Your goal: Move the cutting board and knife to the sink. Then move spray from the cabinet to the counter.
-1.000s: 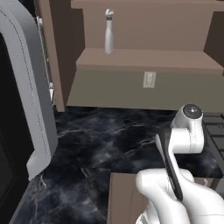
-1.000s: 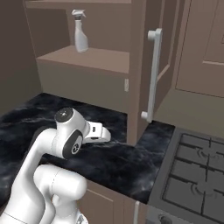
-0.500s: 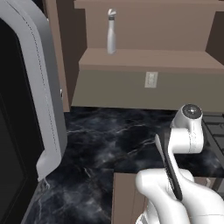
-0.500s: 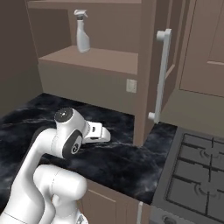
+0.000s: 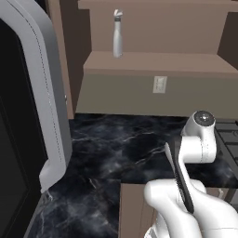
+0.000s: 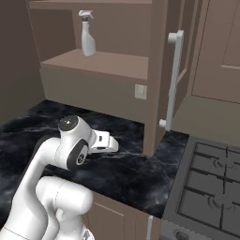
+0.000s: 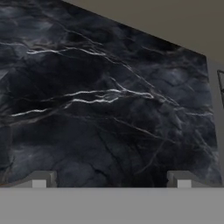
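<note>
Right, gripper (image 7: 111, 178) is spread wide with nothing between the fingers, pointed down at the counter (image 7: 105, 100). Wrist sits low, just above the marble, folded close to the arm's own body in the right base view.

Key relation: the spray (image 6: 87, 33) is well above and beyond the gripper, standing upright on the lower shelf of the cabinet (image 6: 98, 63), near the shelf's back edge, toward the cabinet's left side. Long axis vertical, trigger nozzle on top. So the reach has to go up and forward; a side-on pinch across the slim body looks like the sensible approach, my read.

Relative to the cabinet: its door (image 6: 173, 79) hangs open on the right with a pale bar handle, a wall outlet (image 6: 139, 91) sits just under the shelf, counter directly below, stove (image 6: 211, 187) off to the right past the door. Large grey door frame (image 5: 44, 107) stands left of the cabinet in the left base view.

Board and knife not visible from here; can't judge that step.
</note>
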Controlling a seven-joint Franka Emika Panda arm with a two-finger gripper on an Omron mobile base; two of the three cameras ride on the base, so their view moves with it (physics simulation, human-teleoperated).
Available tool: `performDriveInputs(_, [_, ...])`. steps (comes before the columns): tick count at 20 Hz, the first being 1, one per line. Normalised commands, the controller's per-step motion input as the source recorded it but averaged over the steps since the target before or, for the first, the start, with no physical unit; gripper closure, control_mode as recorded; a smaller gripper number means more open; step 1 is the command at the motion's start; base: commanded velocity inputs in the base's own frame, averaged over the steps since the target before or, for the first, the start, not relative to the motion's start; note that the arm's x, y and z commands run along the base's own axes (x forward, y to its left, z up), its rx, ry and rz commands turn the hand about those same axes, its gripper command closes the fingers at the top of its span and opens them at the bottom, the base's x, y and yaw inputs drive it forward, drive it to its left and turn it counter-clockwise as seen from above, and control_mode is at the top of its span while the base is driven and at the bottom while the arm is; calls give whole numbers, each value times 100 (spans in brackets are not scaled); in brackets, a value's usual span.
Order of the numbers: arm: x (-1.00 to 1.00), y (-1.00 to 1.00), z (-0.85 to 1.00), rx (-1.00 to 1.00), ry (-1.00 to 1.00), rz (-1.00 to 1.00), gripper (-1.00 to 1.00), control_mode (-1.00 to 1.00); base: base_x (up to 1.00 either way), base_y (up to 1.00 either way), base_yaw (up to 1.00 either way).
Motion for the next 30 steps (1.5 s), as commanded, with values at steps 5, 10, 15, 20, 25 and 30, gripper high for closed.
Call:
performDriveInputs(5, [0, 0, 0, 0, 0, 0, -100, 100, 0, 0, 0])
performDriveInputs(10, [0, 0, 0, 0, 0, 0, -100, 100, 0, 0, 0])
performDriveInputs(15, [0, 0, 0, 0, 0, 0, -100, 100, -3, 0, 0])
performDriveInputs(20, [-5, 1, 5, 0, -10, 1, -100, -100, -3, 0, 0])
performDriveInputs(25, [-10, 5, 31, 0, -25, 3, -100, -100, 0, 0, 0])
performDriveInputs(30, [-13, 15, 41, 0, -31, 4, -100, -100, 0, 0, 0])
